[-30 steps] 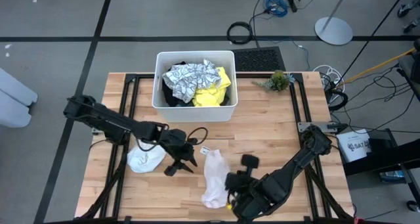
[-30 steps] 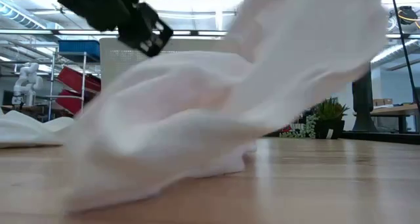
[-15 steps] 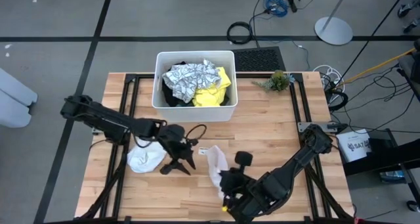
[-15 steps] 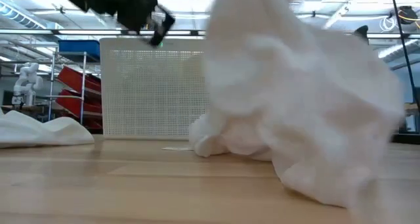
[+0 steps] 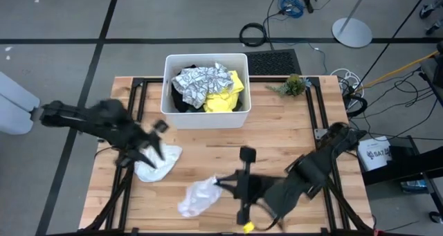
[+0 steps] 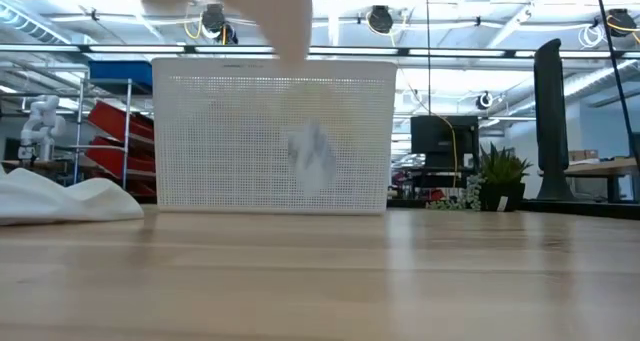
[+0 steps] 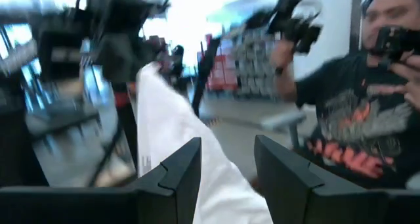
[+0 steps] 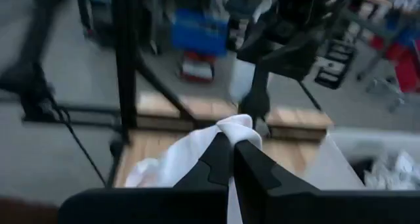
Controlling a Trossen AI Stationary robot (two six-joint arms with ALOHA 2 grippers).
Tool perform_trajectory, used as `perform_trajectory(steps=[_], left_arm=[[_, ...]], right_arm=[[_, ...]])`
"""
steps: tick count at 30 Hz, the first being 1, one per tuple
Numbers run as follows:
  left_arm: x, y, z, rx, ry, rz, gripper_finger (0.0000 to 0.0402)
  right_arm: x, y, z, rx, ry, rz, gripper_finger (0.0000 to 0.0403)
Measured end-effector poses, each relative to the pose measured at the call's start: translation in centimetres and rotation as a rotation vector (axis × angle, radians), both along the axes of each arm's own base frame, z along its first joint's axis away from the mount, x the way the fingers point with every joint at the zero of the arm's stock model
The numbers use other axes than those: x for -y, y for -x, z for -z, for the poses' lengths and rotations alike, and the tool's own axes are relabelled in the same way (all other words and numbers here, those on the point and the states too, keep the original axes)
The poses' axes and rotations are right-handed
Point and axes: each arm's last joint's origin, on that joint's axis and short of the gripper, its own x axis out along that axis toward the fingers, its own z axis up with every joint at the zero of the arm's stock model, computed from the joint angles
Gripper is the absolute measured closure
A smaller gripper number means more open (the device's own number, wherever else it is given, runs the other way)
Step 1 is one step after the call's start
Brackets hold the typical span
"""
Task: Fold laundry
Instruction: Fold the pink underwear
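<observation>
My right gripper [image 5: 219, 183] is shut on a small white cloth [image 5: 197, 198] near the table's front, left of centre. The cloth shows as a white blur at the top of the low view [image 6: 232, 5]. A second white cloth [image 5: 156, 165] lies crumpled on the table at the left and also shows in the low view [image 6: 62, 197]. My left gripper [image 5: 153, 150] is open well above it, not touching it. The white tub [image 5: 205, 118] at the back holds grey-white patterned [image 5: 201, 82], yellow [image 5: 227, 96] and black cloth. My right gripper pinches a bunched fold of the white cloth [image 8: 239, 127] between its two fingertips. The fingers reach about level, toward the table's left edge. The rest of the cloth hangs slack below and beyond the fingers; the low view shows none of it on the table.
A small green plant [image 5: 293, 84] stands at the back right. A person in a dark printed shirt [image 7: 357, 138] stands beyond the table in the left wrist view. Bare wood [image 5: 291, 139] lies between the tub and my right arm.
My right gripper has gone up and toward the table's left edge, still shut on the white cloth. It has pulled the cloth off the table, so it now hangs. My left arm has swung fast toward the table's left edge and now sits over the other white cloth.
</observation>
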Motion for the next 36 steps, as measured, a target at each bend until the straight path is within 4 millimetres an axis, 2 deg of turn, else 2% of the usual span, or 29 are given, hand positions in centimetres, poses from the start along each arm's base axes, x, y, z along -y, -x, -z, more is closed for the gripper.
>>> perform_trajectory(steps=[2,4,8,13,16,21,24,27,33,36], left_arm=[[-0.3,2.0,-1.0,0.072,0.015,0.004,0.0252],[-0.6,3.7,-1.7,0.123,0.026,0.011,0.0252],[-0.8,5.3,-1.9,0.162,0.041,0.025,0.0252],[-0.7,4.9,-1.1,0.153,0.016,0.010,0.0252],[-0.6,4.2,-0.7,0.128,0.008,0.006,0.0252],[-0.3,3.1,-0.2,0.083,-0.001,0.007,0.0252],[-0.3,2.8,-0.1,0.067,0.002,0.003,0.0252],[-0.3,2.8,-0.1,0.053,0.014,0.005,0.0252],[-0.2,2.7,0.3,0.011,0.006,0.009,0.0252],[-0.1,2.4,0.4,0.001,0.003,0.008,0.0252]], right_arm=[[0.8,0.7,-1.6,0.049,-0.038,-0.032,0.0403],[1.6,1.1,-2.4,0.064,-0.068,-0.040,0.0403],[2.7,0.6,-1.7,0.011,-0.116,0.007,0.0403],[5.6,-2.4,-0.9,0.008,-0.197,0.035,0.0403],[6.6,-4.3,-0.2,0.017,-0.207,0.028,0.0403],[8.0,-5.8,0.9,-0.034,-0.268,0.004,0.0403],[7.1,-5.7,2.2,-0.115,-0.316,0.008,0.0403],[5.5,-4.3,3.8,-0.269,-0.380,0.056,0.0403],[2.4,-0.3,8.9,-0.648,-0.426,0.364,0.0403],[0.9,1.5,10.5,-0.768,-0.473,0.469,0.0403]])
